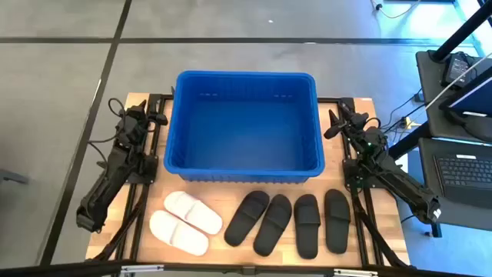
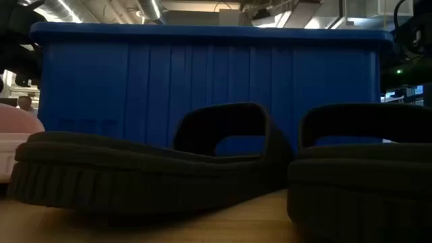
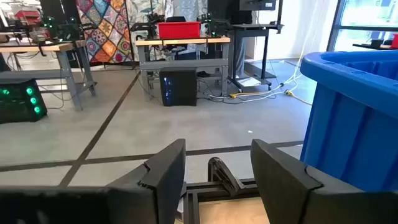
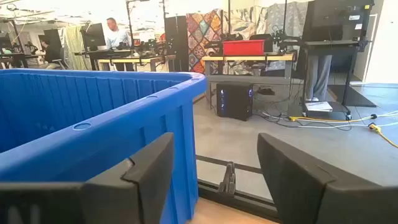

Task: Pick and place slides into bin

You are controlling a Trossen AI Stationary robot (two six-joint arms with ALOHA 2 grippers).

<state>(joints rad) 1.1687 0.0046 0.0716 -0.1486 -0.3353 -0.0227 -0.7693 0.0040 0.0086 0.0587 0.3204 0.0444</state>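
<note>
Slides (image 1: pixel 265 221): four black, two seemingly white; one bin (image 1: pixel 243 127).

I'm working in what looks like a robotics lab or workshop. The floor (image 3: pixel 124 124) is bare grey concrete crossed by dark tape lines. Workbenches (image 3: pixel 183 43) carry electronics and a red bin (image 3: pixel 179 29), with a computer tower (image 3: pixel 178 88) underneath and cables (image 4: pixel 348 118) trailing across the floor. A patterned quilt (image 3: pixel 106 28) hangs behind, and a person (image 4: pixel 115 34) stands at a far desk.

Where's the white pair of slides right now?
In the high view, the white slides lie side by side on the table's left, in front of the bin, beside the black slides.
</note>
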